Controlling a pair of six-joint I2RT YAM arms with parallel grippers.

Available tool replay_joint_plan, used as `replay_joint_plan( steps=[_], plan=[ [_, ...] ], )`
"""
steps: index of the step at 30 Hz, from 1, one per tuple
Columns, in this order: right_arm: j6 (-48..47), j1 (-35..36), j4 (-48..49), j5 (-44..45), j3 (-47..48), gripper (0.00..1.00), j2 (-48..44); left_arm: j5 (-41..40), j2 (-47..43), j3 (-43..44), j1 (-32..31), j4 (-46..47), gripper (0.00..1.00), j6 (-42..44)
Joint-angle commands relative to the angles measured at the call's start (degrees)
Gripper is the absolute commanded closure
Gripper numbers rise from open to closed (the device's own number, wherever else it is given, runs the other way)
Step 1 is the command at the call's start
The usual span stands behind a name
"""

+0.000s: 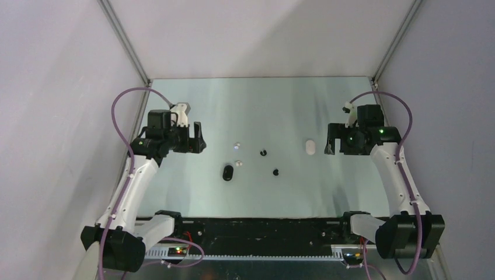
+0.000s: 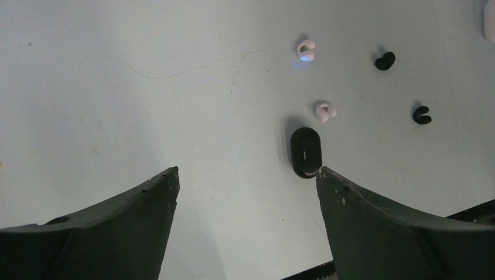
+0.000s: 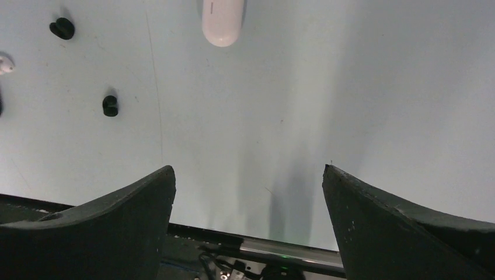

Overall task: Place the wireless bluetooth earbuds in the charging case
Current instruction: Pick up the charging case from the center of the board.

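Note:
The black charging case (image 1: 227, 172) lies closed on the table left of centre, with its lid shut in the left wrist view (image 2: 306, 151). Two white earbuds (image 1: 237, 143) (image 1: 238, 163) rest just beyond it, also visible from the left wrist (image 2: 306, 49) (image 2: 325, 111). Two black earbuds (image 1: 263, 153) (image 1: 275, 172) lie to their right (image 2: 384, 60) (image 2: 421, 115) (image 3: 62, 28) (image 3: 110, 105). My left gripper (image 1: 195, 139) (image 2: 248, 172) hovers open and empty, left of the case. My right gripper (image 1: 328, 141) (image 3: 249, 169) hangs open and empty at the right.
A white oval case (image 1: 310, 147) (image 3: 222, 20) lies closed just left of my right gripper. Grey walls enclose the table on the left, right and back. A black rail (image 1: 257, 227) with the arm bases runs along the near edge.

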Motion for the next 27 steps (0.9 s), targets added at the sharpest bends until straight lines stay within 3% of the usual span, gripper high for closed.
replay_joint_plan(
  steps=[1,5,14,23,27],
  plan=[
    [2.9,-2.1,2.6,-6.9,0.7,0.02,2.6,1.3,-1.2,-0.1,0.5,-0.1,0.08,0.0],
    [4.4,-3.5,2.8,-12.9,0.4,0.11,7.4,0.7,-1.2,0.4,1.2,-1.3,0.07,1.1],
    [11.4,-1.6,9.8,-9.0,1.0,0.22,19.3,-2.7,-0.2,4.1,1.3,-4.6,0.03,2.6],
    [17.0,8.1,13.4,0.2,3.9,0.28,24.6,-1.2,0.3,3.6,2.4,-4.6,0.03,1.5],
    [18.6,9.2,13.0,6.6,5.7,0.32,26.8,-0.7,0.3,3.0,3.0,-4.4,0.03,1.0]
  ],
)
